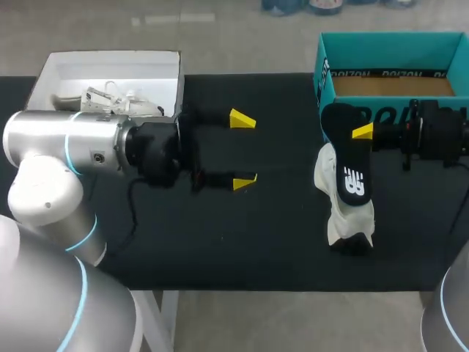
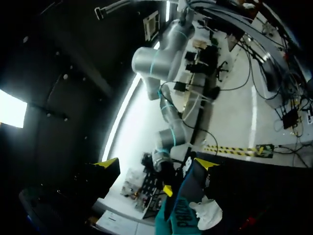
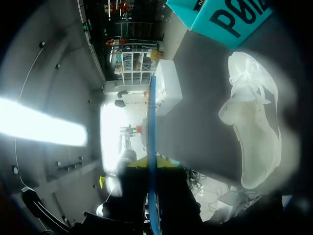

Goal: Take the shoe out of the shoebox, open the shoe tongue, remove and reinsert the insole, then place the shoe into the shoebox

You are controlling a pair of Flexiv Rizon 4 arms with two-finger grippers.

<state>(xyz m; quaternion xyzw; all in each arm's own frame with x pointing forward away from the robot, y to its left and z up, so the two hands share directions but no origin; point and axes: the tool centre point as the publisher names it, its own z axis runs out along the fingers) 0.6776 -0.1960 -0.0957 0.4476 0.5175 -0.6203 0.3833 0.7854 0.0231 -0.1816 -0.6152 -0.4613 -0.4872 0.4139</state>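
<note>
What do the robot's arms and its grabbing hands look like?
The left arm and right arm are thick, smooth silver-grey tubes with thin glowing light-blue rings; the left one also has a white rounded joint. Each ends in a boxy black body with two fingers capped by bright yellow wedge tips: left gripper, right gripper. A black cable trails from the left wrist.

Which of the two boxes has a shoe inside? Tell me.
The white box on the left: a white shoe lies in it. The teal box shows only its bare brown floor.
</note>
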